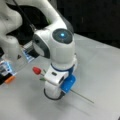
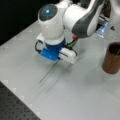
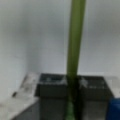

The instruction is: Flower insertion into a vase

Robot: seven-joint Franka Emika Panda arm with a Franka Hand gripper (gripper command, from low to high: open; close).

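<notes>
1. Desk [image 2: 82, 95]: grey, flat, carries everything but the flower. The flower is held above it under the arm; the vase stands on it well apart from the arm, at a front view's right.
2. Arm [image 1: 58, 47]: white, bent steeply down over the desk in both front views, wrist pointing straight at the surface, blue wrist block [image 1: 68, 83] low and near the desk. Low, vertical, top-down grasp pose.
3. Vase [image 2: 112, 58]: dark brown, straight-sided, upright, mouth open at the top. No red flower shows in it; the dark inside is hard to read.
4. Flower [image 1: 37, 70]: red head sticks out on one side of the wrist, thin stem [image 1: 82, 96] runs out the other side above the desk. Flower not in the vase.
5. End effector [image 3: 72, 82]: visible under the wrist in both front views. In the wrist view its two dark fingers [image 3: 51, 85] sit either side of the green stem, closed up against it, so clamped on the flower stem by my judgement.
6. Doing it well, my judgement: keep the stem centred between the pads, grip firm but not crushing, stay square to the desk so the long stem does not twist or slip.
</notes>
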